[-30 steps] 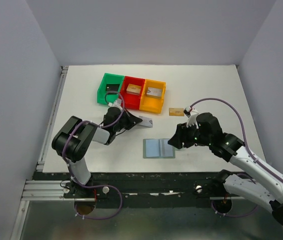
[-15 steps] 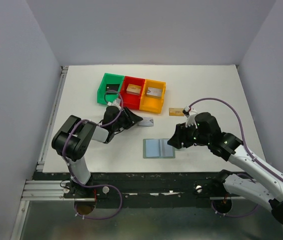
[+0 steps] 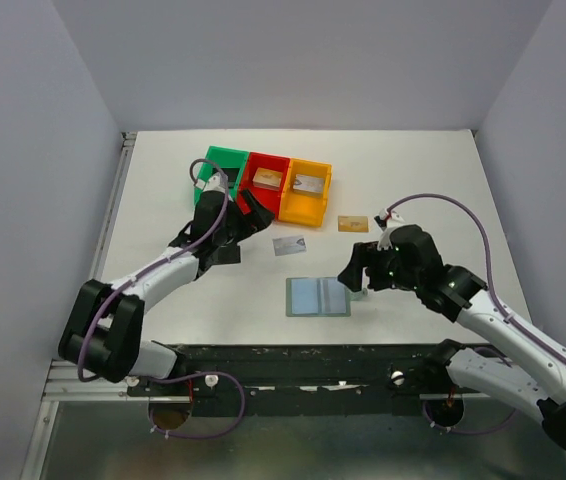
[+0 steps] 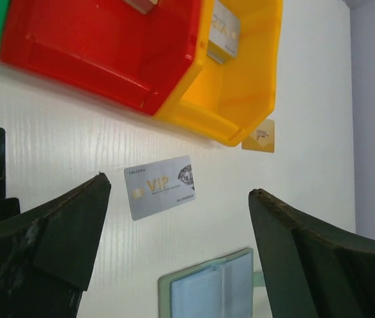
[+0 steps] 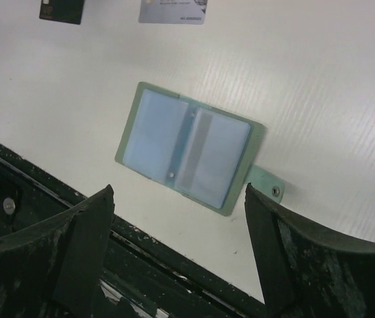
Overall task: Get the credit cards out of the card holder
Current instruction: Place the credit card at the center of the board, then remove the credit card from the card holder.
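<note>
Pale grey walls close in a white tabletop [image 3: 433, 180] with a faint ribbed grain and a dark rail along its near edge. The left hand [image 4: 179, 192] hovers over it with its two matt black, scuffed fingers [image 4: 48, 245] spread wide and nothing between them. Below that gap, lying flat on the surface, is a silvery credit card [image 4: 160, 187], thin and rectangular with rounded corners and gold "VIP" lettering. Ahead of the left hand stand glossy plastic bins with sloped walls: a green bin [image 3: 221, 175], a red bin [image 4: 101, 46] and a yellow-orange bin [image 4: 240, 86] with a chunky silver piece [image 4: 224, 30] inside. A gold-tan credit card [image 4: 259, 136] lies flat just past the orange bin's corner, off toward this hand's right finger. The right hand [image 5: 179, 191] is also fully open and grips nothing, its worn black fingers [image 5: 48, 258] standing well apart. The card holder [image 5: 187, 149] lies directly beneath it, spread open and flat on the tabletop: a grey-green rim frames two pale blue, slightly translucent pockets, and a small rounded tab [image 5: 267, 185] with a stud sticks out from one edge toward this hand's right finger. Beyond the holder, farther ahead of the right hand, a black credit card [image 5: 61, 10] lies beside the silvery one.
</note>
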### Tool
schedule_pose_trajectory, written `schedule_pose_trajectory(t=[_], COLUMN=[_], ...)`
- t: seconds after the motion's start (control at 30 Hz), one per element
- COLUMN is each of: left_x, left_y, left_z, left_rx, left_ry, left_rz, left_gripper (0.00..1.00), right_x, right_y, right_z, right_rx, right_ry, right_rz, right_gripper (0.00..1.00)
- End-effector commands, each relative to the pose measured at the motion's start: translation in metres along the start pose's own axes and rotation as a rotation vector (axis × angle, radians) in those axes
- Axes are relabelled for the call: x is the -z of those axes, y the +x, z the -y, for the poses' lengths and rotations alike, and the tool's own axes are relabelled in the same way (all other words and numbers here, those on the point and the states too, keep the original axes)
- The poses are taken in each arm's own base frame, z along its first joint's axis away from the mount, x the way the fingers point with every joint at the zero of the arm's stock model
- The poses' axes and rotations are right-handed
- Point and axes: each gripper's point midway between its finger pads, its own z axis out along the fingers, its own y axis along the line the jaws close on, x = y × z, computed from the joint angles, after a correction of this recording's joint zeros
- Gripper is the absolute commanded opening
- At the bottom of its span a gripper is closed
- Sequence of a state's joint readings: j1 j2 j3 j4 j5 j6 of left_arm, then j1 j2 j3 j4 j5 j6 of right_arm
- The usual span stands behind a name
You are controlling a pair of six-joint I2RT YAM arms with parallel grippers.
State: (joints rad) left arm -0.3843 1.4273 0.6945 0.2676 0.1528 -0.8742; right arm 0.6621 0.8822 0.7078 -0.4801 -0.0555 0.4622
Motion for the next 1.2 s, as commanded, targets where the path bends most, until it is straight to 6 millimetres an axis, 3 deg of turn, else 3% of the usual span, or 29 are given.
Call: schedule_pose_trajectory(t=[0.0, 0.17, 0.33, 0.4, 0.53, 0.73, 0.83, 1.17], left_x=[0.037, 0.065, 0.084, 0.089, 0.091, 0.09, 0.09, 0.087], left_y=[-0.008, 0.01, 0.031, 0.039, 0.058, 0.093, 0.106, 0.125], left_z=[-0.013, -0.008, 0.027, 0.028, 0.034, 0.052, 0.054, 0.059], left_rx=[-0.191, -0.105, -0.061, -0.081, -0.146, -0.236, -0.27, -0.332], left_ry=[-0.255, -0.264, 0.079, 0.088, 0.122, 0.201, 0.208, 0.231], left_rz=[0.047, 0.024, 0.045, 0.021, -0.053, -0.174, -0.219, -0.275], left_gripper=[0.99, 0.99, 0.99, 0.99, 0.96, 0.81, 0.78, 0.74], right_x=[-0.015, -0.031, -0.04, -0.042, -0.049, -0.062, -0.064, -0.074], right_y=[0.015, 0.037, 0.06, 0.064, 0.07, 0.079, 0.077, 0.081], right_z=[0.036, 0.051, 0.068, 0.073, 0.076, 0.085, 0.085, 0.082], right_rx=[-0.091, -0.156, -0.186, -0.193, -0.198, -0.211, -0.217, -0.224], right_ry=[0.145, 0.152, 0.214, 0.237, 0.25, 0.276, 0.278, 0.252], right_rz=[-0.048, -0.112, -0.181, -0.194, -0.221, -0.25, -0.254, -0.311], right_gripper=[0.86, 0.76, 0.75, 0.75, 0.73, 0.53, 0.5, 0.38])
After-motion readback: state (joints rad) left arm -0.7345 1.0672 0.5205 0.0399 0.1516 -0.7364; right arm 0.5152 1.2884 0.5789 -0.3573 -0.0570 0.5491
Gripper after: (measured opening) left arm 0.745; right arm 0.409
